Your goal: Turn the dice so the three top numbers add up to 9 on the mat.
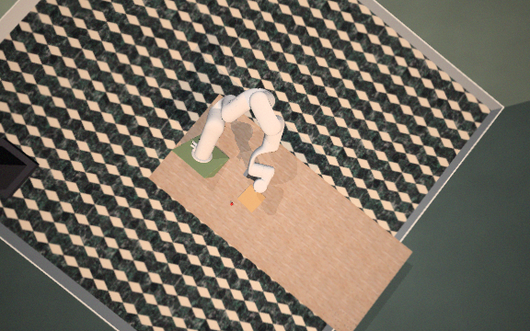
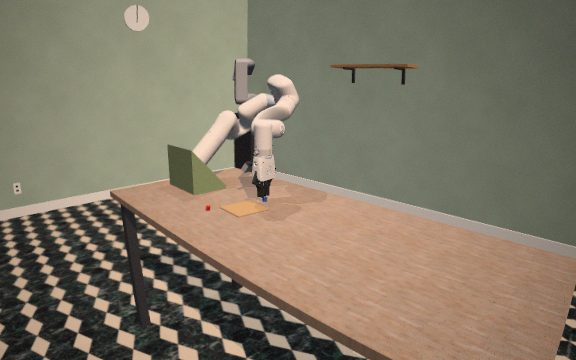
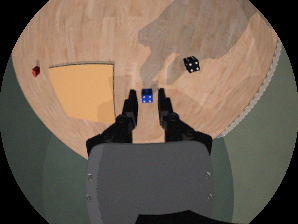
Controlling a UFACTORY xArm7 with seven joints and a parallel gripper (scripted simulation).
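A blue die (image 3: 147,96) (image 2: 265,199) lies on the table just off the orange mat (image 3: 80,91) (image 2: 243,208) (image 1: 251,199). My gripper (image 3: 147,96) (image 2: 262,192) is low over the blue die. Its fingers are partly closed and stand on either side of the die, with a thin gap showing on each side. A black die (image 3: 192,64) lies on the table farther out, off the mat. A red die (image 3: 36,70) (image 2: 208,207) (image 1: 231,203) lies on the table beyond the mat's other side. No die is on the mat.
A green wedge (image 2: 190,172) (image 1: 207,165) stands on the wooden table (image 2: 368,260) at the arm's base, behind the mat. The table's near edge runs close to the red die. A shelf (image 2: 374,66) hangs on the far wall.
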